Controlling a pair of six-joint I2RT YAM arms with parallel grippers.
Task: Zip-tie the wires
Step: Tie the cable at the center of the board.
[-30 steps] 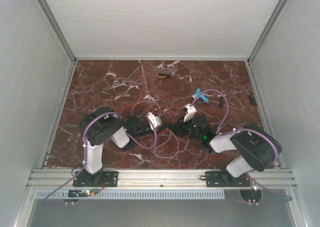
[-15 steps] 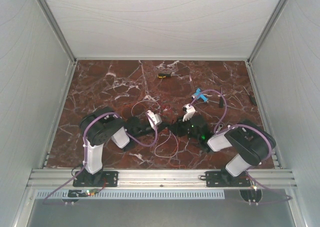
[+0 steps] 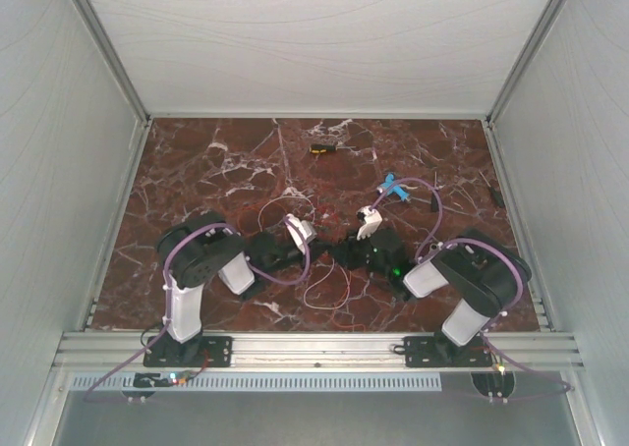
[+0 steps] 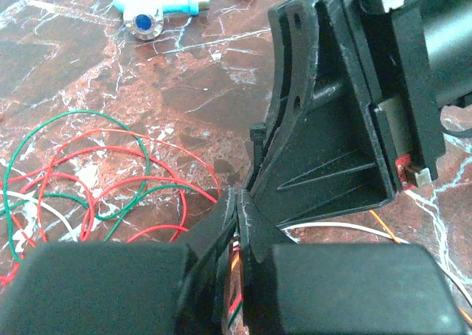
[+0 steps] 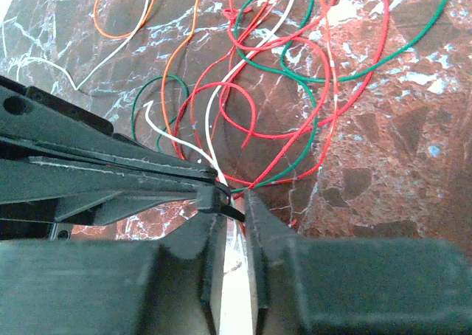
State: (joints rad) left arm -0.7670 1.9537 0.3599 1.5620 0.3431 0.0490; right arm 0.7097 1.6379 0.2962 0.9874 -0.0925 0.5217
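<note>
The two arms meet low over the middle of the marble tabletop [image 3: 197, 171], tip to tip. The left pincer [image 4: 237, 202] is closed, its fingers pressed together on the thin black zip tie; a few strands of the wires [image 5: 274, 91] below – orange, red and green – show in the slit between them. The rest of the wires spread out from that spot in loose red, green, white and orange loops that lie flat on the stone.

The right pincer [image 5: 234, 215] comes in from the opposite side and touches the left one's tips. Its fingers stand almost together, leaving only a narrow slit. A short black strip, the zip tie [image 5: 225, 210], lies across that slit right at the tips and appears pinched there, just where it leaves the left fingers. Little of its length shows, so whether it passes around the strands cannot be told.

Farther back on the tabletop, well apart from the arms, lies a small black-and-yellow tool [image 3: 322, 149]. A blue-and-white fitting [image 4: 151, 14] rests on the stone beyond the right pincer – clear of the wire loops.
</note>
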